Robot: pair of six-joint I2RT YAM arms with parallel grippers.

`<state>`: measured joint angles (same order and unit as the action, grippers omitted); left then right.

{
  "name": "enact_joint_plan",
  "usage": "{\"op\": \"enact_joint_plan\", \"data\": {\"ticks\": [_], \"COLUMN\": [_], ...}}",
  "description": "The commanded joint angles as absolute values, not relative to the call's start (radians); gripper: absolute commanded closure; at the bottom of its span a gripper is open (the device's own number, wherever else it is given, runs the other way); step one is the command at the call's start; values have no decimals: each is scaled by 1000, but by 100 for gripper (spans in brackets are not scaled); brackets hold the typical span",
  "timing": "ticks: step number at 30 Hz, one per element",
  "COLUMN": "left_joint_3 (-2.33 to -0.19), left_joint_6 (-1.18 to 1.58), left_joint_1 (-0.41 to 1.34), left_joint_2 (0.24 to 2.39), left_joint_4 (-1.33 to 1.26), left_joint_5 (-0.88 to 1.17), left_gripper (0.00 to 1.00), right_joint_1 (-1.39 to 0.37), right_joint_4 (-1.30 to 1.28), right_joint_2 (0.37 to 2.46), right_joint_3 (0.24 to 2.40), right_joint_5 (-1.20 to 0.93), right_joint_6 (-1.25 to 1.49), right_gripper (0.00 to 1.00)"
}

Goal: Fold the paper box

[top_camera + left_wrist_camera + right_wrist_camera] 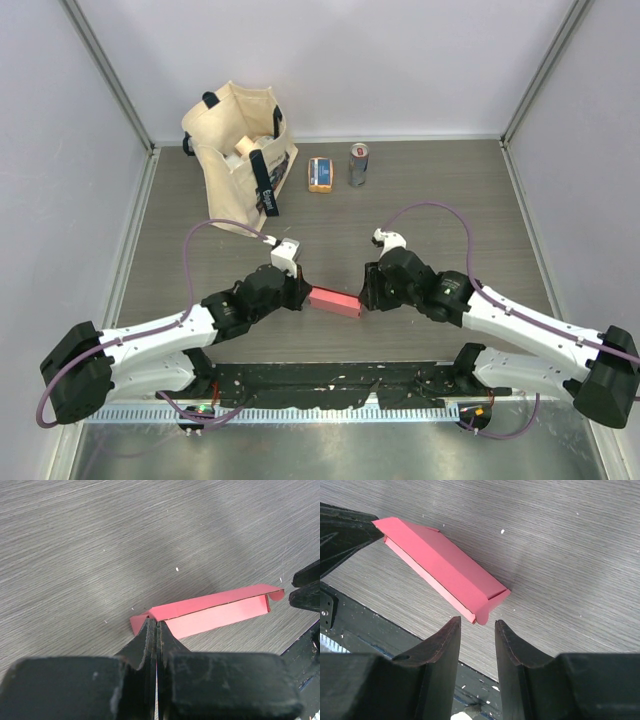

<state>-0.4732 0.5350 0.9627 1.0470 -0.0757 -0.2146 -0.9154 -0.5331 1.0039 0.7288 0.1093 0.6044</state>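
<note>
The left hand (156,625) is closed, its fingers pinched flat together on the near end of the paper box (215,612). The box runs straight out from that hand's tips towards the other hand, a low pinkish-red strip with its top panel partly folded over. It is held in the air above the grey surface (450,200). The right hand (477,624) is open with nothing between its fingers, and the box's far end sits just ahead of its tips. Well beyond the left hand stands a beige tote bag (240,150). Beyond the gap between the hands are an orange-and-blue packet (320,174) and a can (359,164).
</note>
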Motion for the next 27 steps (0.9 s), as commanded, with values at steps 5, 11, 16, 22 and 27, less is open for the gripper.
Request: {"op": "enact_joint_plan", "data": {"ticks": [5, 11, 16, 22, 27], "left_joint_3": [-491, -486, -489, -492, -492], "left_joint_6": [529, 526, 525, 523, 523], "left_joint_1": [976, 976, 977, 977, 979], "left_joint_2": [1043, 1043, 1046, 1054, 1052], "left_joint_4": [-51, -54, -57, -57, -57], "left_joint_5": [-232, -236, -233, -230, -229], "left_gripper": [100, 100, 100, 100, 100], "right_joint_1": [-922, -925, -931, -939, -940], "right_joint_4": [-454, -468, -499, -494, -471], "right_joint_2": [1037, 1052, 1054, 1054, 1063], "right_joint_3": [732, 729, 727, 730, 733], "right_joint_5": [89, 101, 107, 103, 87], "right_joint_6": [597, 594, 588, 595, 620], "right_gripper": [63, 75, 71, 82, 87]}}
